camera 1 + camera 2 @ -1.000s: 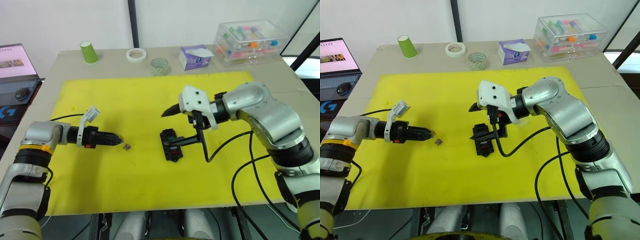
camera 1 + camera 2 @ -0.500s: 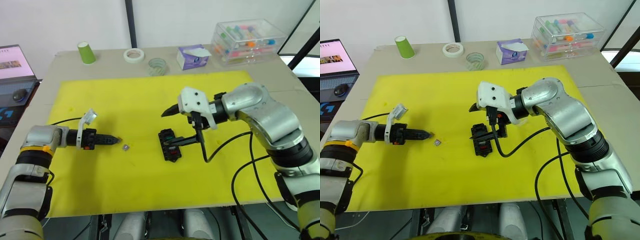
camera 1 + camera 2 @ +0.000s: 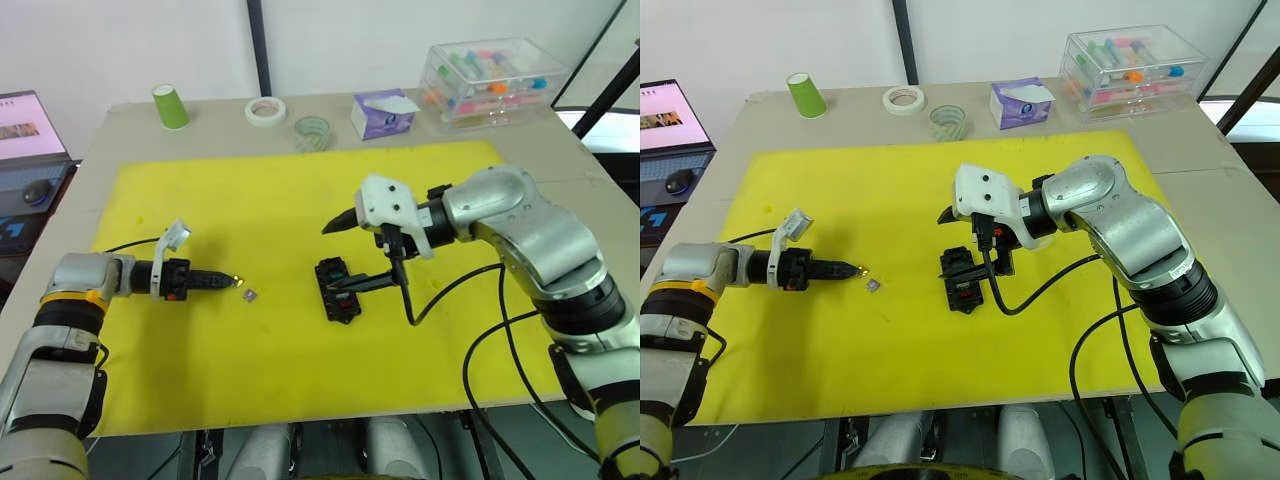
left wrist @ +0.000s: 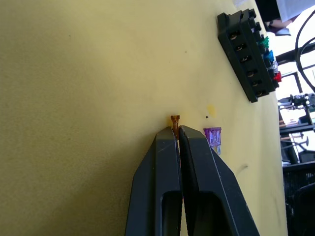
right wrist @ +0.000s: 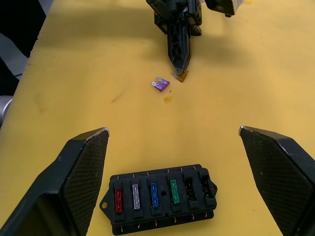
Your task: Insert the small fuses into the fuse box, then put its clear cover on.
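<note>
The black fuse box (image 5: 162, 196) lies on the yellow mat (image 3: 250, 200). It holds red, grey, blue and green fuses, and two slots at one end are empty. My right gripper (image 5: 172, 130) hangs open above the fuse box (image 3: 338, 290), one finger on each side. To the left, my left gripper (image 3: 236, 282) is low over the mat and shut on a small amber fuse (image 4: 174, 119) that pokes out between its fingertips. A purple fuse (image 4: 212, 135) lies loose on the mat just beside them. The clear cover lies on the mat, partly hidden by my right gripper.
Along the back of the table stand a green cup (image 3: 170, 105), a white tape roll (image 3: 265, 110), a clear tape roll (image 3: 313, 133), a purple tissue box (image 3: 385, 113) and a clear storage box (image 3: 495, 82). A screen (image 3: 30, 120) sits at the far left.
My left gripper has closed its fingers on the amber fuse beside the purple one. The right arm has not moved.
</note>
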Controlling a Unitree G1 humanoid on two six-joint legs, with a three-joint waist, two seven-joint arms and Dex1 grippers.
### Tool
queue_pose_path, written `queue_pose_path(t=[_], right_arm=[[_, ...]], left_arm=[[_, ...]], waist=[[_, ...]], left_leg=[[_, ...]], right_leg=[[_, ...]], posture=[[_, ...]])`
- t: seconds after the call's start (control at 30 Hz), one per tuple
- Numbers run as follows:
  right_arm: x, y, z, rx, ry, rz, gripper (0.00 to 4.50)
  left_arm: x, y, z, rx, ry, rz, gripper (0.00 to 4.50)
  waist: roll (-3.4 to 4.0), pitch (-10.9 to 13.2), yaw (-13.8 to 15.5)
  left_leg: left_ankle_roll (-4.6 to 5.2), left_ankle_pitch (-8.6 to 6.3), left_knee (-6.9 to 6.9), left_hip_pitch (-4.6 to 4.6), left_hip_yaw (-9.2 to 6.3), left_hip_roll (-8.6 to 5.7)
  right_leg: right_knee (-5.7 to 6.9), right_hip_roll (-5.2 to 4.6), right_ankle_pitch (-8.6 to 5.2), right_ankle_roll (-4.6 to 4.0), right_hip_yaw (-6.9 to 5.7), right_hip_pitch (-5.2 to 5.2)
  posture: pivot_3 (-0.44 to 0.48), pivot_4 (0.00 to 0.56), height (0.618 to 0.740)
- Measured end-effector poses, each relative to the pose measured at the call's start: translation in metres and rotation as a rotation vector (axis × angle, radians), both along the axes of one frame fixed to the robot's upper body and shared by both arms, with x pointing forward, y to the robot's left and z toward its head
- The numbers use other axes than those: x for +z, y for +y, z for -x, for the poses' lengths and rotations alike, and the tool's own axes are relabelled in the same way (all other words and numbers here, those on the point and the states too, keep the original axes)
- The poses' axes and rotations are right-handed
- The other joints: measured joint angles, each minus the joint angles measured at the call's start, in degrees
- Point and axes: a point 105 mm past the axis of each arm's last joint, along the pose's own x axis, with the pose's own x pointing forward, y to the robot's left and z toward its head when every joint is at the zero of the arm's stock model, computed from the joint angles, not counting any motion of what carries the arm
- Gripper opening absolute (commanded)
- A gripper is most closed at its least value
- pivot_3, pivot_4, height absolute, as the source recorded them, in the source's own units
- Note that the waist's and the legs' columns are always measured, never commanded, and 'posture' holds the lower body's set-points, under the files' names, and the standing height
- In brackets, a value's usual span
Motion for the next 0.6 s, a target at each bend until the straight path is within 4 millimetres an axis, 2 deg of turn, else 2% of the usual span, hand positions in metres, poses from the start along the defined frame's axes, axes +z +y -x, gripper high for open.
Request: queue_pose_path(t=[0.4,0.5,0.6], right_arm=[[0.0,0.0,-0.001,-0.005,-0.003,0.002,4.5],[-0.002,-0.001,-0.002,-0.023,0.019,0.002,4.5],[-0.003,-0.004,-0.003,-0.069,0.106,-0.014,4.5]], left_arm=[[0.004,0.001,0.0,0.014,-0.023,0.011,0.05],[0.016,0.004,-0.004,0.057,-0.062,0.046,0.05],[0.051,-0.002,-0.006,0.041,-0.208,0.105,0.05]], waist=[[0.0,0.0,-0.06],[-0.02,0.01,-0.09],[-0.03,0.02,-0.08]], left_leg=[[0.0,0.0,0.01,0.0,-0.01,-0.01],[0.0,0.0,0.01,-0.01,-0.02,0.0],[0.0,0.0,0.02,-0.04,-0.05,-0.01]], right_leg=[[0.13,-0.01,0.0,0.0,0.0,-0.04],[0.15,-0.01,0.0,0.0,0.0,-0.06],[0.24,-0.04,0.0,0.0,0.01,-0.05]], posture=[[0.0,0.15,0.74],[0.0,0.15,0.74],[0.0,0.15,0.74]])
